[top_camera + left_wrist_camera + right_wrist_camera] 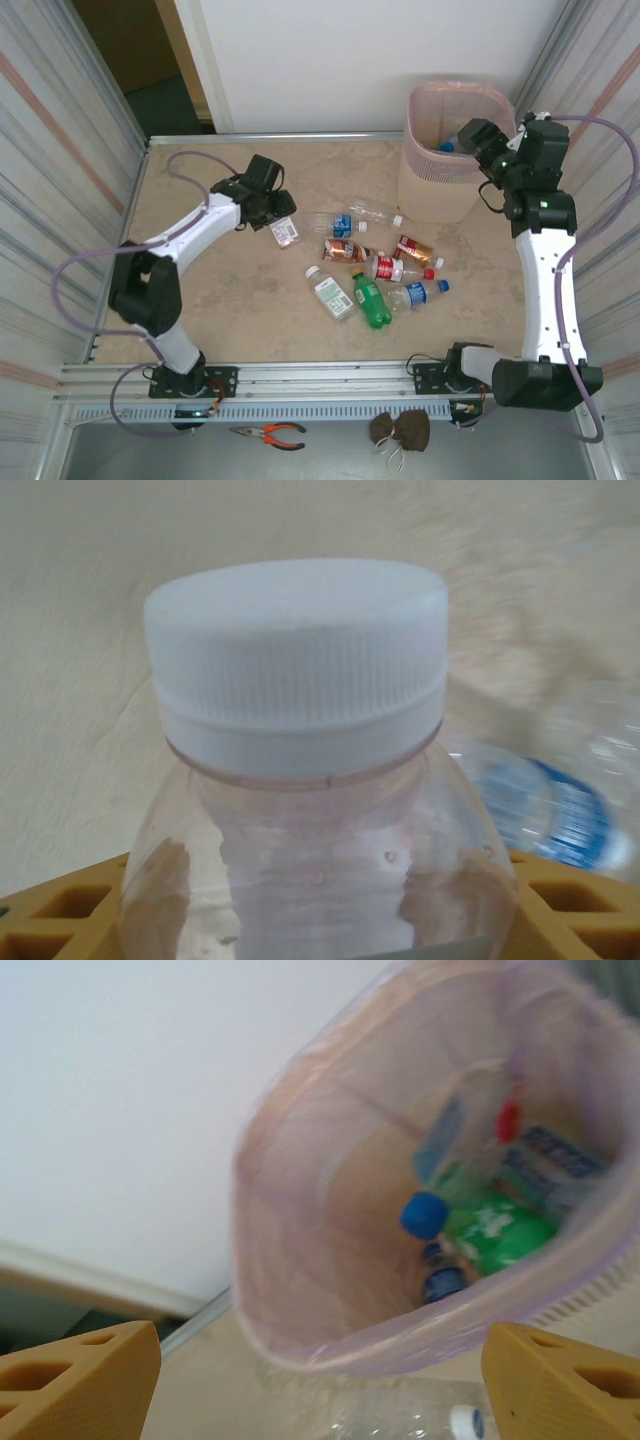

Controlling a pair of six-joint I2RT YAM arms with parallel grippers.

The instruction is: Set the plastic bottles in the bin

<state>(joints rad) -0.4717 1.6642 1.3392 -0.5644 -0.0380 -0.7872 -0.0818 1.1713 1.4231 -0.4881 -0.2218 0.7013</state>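
Plastic bottles (pixel 385 268), clear or green, lie scattered on the beige table (pixel 220 300); others sit in the tall pale pink plastic bin (pixel 425 105). Your left gripper (pixel 277 220) clamps a clear white-capped bottle (pixel 300 670); right gripper (pixel 476 138) hangs spread, empty, over the bin. Step: transport. Next, likely: carry it to the right gripper, hand it over.
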